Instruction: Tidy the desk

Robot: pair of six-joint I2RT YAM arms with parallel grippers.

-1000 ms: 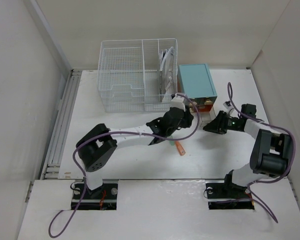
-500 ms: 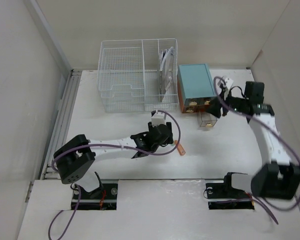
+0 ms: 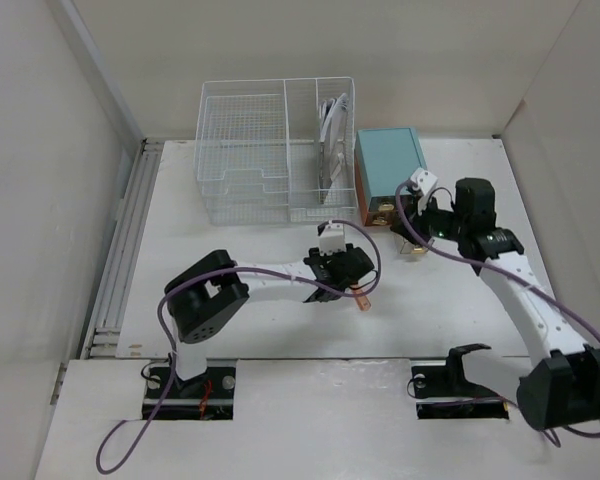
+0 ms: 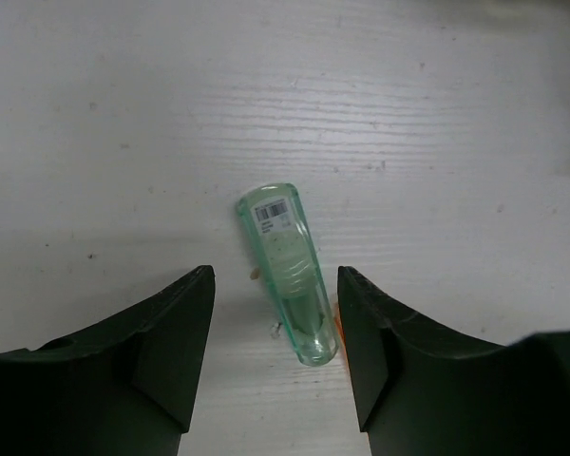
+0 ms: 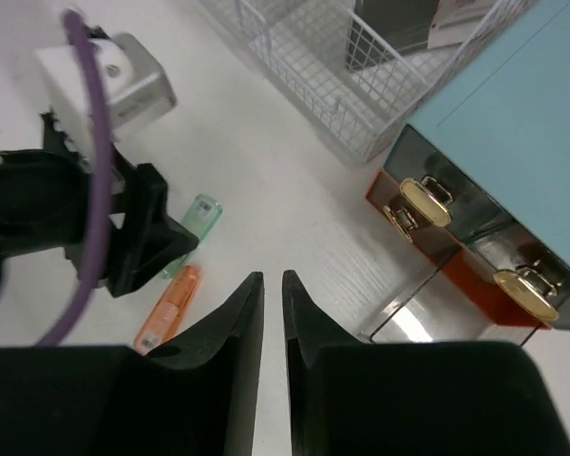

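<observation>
On the white desk (image 3: 230, 250) a clear green tube-shaped marker (image 4: 287, 275) lies flat, with an orange marker (image 3: 360, 297) right beside it. My left gripper (image 4: 275, 274) is open, low over the desk, with its fingers on either side of the green marker's near end and not touching it. In the top view the left gripper (image 3: 347, 283) sits just left of the orange marker. My right gripper (image 5: 272, 275) is shut and empty, up in the air; in the top view the right gripper (image 3: 420, 222) hovers by the teal drawer box (image 3: 390, 168). The right wrist view shows both the green marker (image 5: 198, 220) and the orange marker (image 5: 169, 306).
A white wire basket (image 3: 270, 150) with papers stands at the back, left of the teal box. The box's lower drawer (image 3: 412, 243) is pulled out; its metal inside shows in the right wrist view (image 5: 427, 313). A ribbed rail (image 3: 120, 250) runs along the desk's left edge.
My left gripper drew back from the teal box and now sits over the markers. My right arm lifted off the drawer, leaving it pulled out, and now hovers above it.
</observation>
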